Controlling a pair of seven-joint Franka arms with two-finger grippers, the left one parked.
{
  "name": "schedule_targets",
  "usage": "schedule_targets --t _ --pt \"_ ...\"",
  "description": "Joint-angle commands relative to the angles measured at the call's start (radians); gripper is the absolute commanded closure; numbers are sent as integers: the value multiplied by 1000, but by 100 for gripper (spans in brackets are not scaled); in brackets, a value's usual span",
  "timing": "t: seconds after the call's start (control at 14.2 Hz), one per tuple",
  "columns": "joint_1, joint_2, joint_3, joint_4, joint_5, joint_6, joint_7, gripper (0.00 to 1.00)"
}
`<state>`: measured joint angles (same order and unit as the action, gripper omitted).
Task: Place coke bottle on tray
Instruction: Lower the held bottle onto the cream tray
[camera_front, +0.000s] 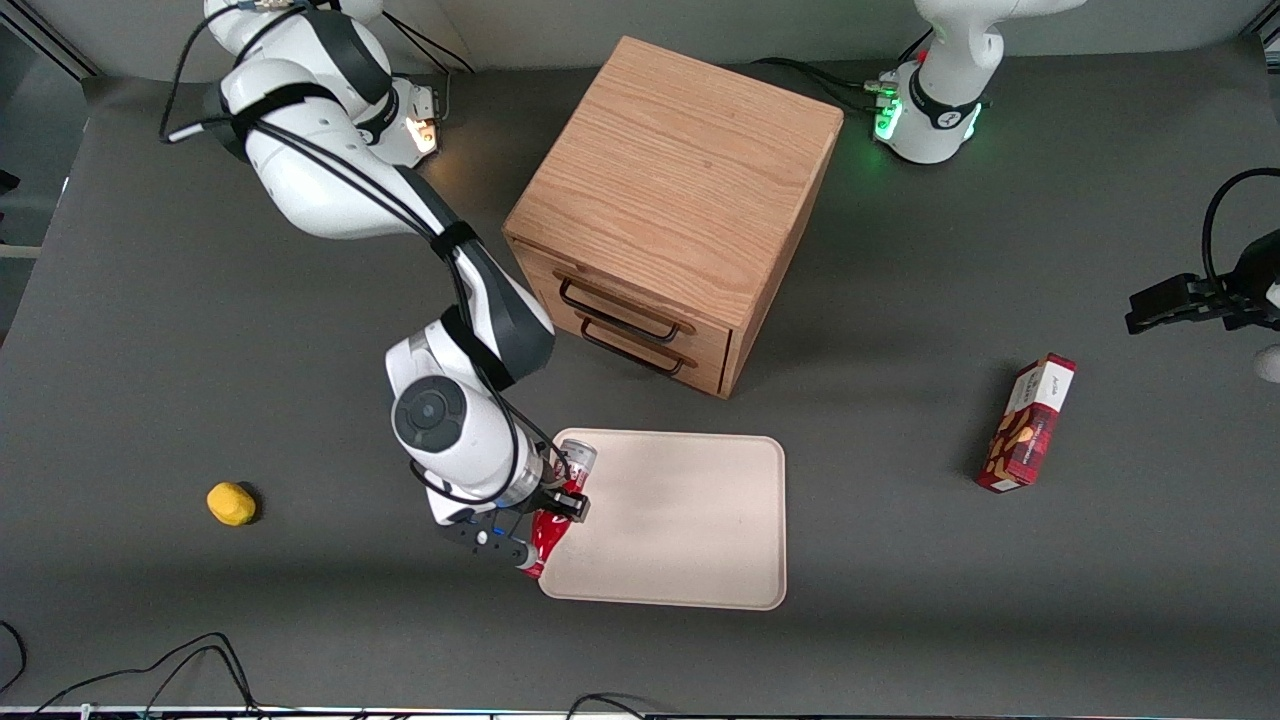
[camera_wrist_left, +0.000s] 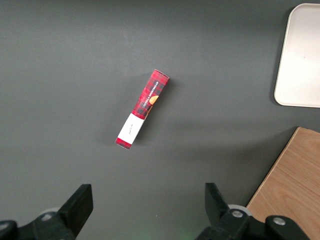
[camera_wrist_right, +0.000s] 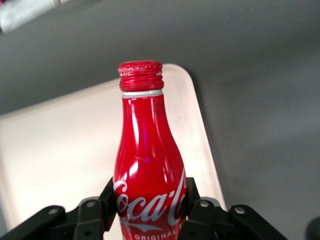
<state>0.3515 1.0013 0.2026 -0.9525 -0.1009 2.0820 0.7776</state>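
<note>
Red and glossy, the coke bottle (camera_wrist_right: 149, 165) has a ribbed red cap, a thin silver ring under it and white script across its body. The gripper (camera_front: 545, 525) grasps it around the lower body, a black finger (camera_wrist_right: 196, 215) pressed to each side. In the front view the bottle (camera_front: 556, 512) lies tilted over the tray's edge toward the working arm's end of the table, its silver-white end pointing up the frame; whether it touches the tray cannot be told, as the gripper covers much of it.

Pale beige-pink, the tray (camera_front: 690, 520) sits in the lower middle of the front view, flat with rounded corners and a low rim, its surface bare apart from the bottle at that edge. Just above it in the frame stands a wooden drawer cabinet (camera_front: 675, 190) with two dark handles, both drawers closed.

White and black, the right arm (camera_front: 400, 270) reaches from the upper left of the front view down to the tray's edge, wrist bent over the bottle. A yellow lemon-like object (camera_front: 231, 503) lies at the lower left, and a red snack box (camera_front: 1028, 424) at the right, toward the parked arm's end of the table.
</note>
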Motion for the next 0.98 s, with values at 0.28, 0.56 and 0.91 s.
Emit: schedule_targets --t 0.28,0.56,0.91 --pt "11 126 -2 63 21 61 -147 100" --pt "11 146 -3 58 20 99 -155 100" --pt "11 155 -5 57 20 115 -153 0"
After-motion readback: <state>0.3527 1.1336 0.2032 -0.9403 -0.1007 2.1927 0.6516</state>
